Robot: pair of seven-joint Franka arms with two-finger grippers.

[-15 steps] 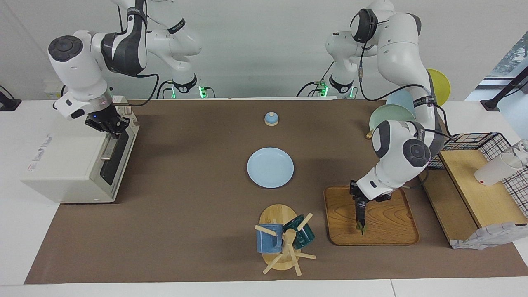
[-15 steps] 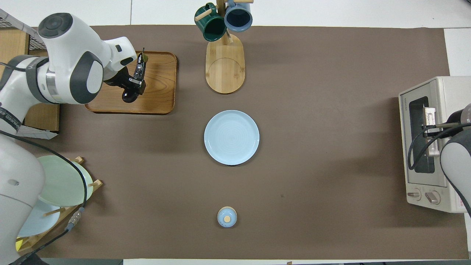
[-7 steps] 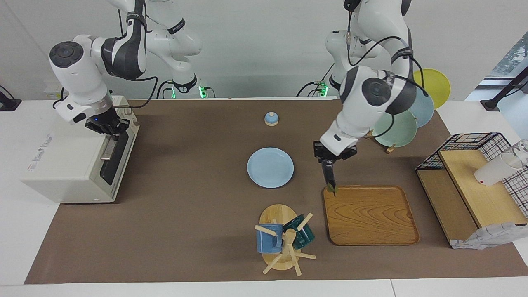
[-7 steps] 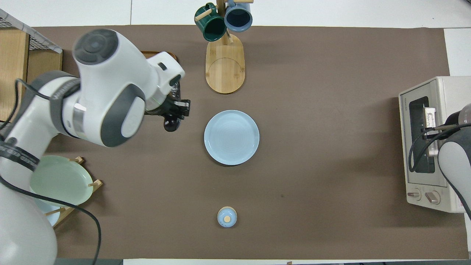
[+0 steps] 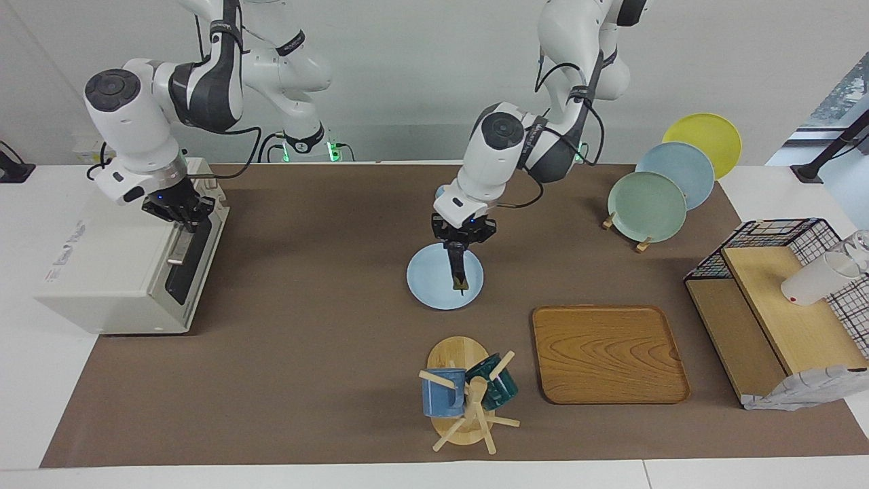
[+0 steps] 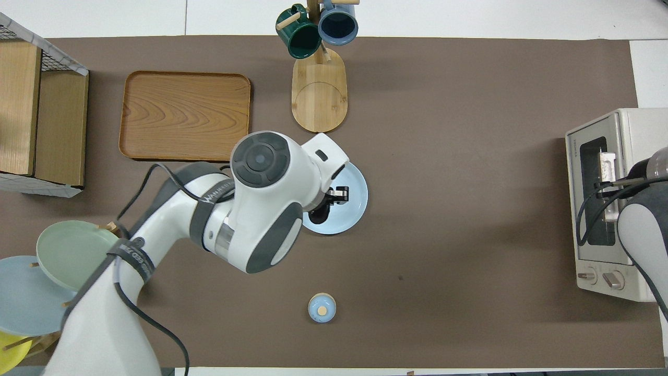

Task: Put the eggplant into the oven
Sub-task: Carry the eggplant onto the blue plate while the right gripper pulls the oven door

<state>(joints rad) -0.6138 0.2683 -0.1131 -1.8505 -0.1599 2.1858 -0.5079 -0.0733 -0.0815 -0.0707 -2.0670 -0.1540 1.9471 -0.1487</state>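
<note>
The left hand (image 5: 459, 252) is pinching the eggplant (image 5: 459, 268) by its thick end, so that the slim dark body is hanging nearly straight down with the green stem lowest, over the light blue plate (image 5: 426, 278) in the middle of the worktop (image 5: 312, 353). A second ago this hand was down at the wooden tray (image 5: 611, 353) toward the left arm's end; now the tray is lying bare and the eggplant is travelling well above the worktop, about halfway along toward the oven (image 5: 115, 272). In the overhead view the left arm's wrist is covering most of the hand, with only a bit of the dark eggplant (image 6: 317, 214) showing above the plate (image 6: 355, 198).

The right hand (image 5: 182, 209) is pressed together on the bar handle (image 5: 178, 246) at the top edge of the oven's door, much as before, and the door is still looking shut. Judging from this, the pick-up is done and the carry is under way, but the door has to come down before the eggplant can go in.
</note>
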